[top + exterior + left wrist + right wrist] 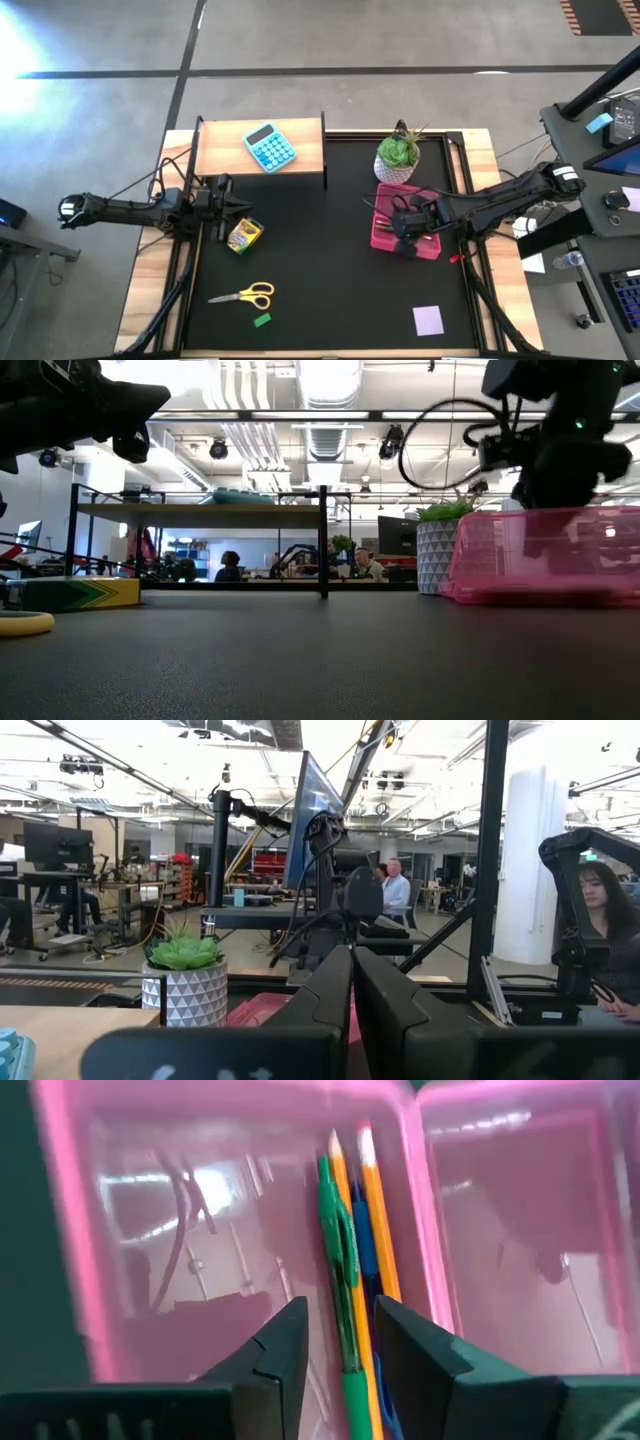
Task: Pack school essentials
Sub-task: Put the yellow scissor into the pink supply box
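from above, my right jaws (408, 238) hung over the pink box (385, 232) at the right side of the bench (330, 290), with the potted plant (398, 155) just beyond them. my left jaws (222, 205) waited at the bench's left edge, the crayon box (244, 235) lying just past their tips. further off from them lay the yellow-handled scissors (246, 294) and, beside those, the green eraser (262, 320). the lilac notepad (428, 320) sat on its own, well apart from my right jaws. the blue calculator (270, 147) rested on the raised wooden shelf (300, 150) behind my left jaws.

from bench height, my right jaws (565, 510) reached down into the pink box (520, 560) from above, the plant's pot (436, 555) beside it. the crayon box (75, 592) and a yellow scissor handle (22, 623) lay flat on the bench far across from them.

through my left wrist, my left jaws (352, 990) were pressed together, nothing between them, aimed across at the pink box.

through my right wrist, my right jaws (340, 1345) stood parted and gripped nothing. straight ahead of them, inside the pink box (150, 1230), lay the green pen (342, 1295), the orange pencils (378, 1240) and a blue pen (362, 1245), bundled side by side; the green pen ran into the gap between my jaws.
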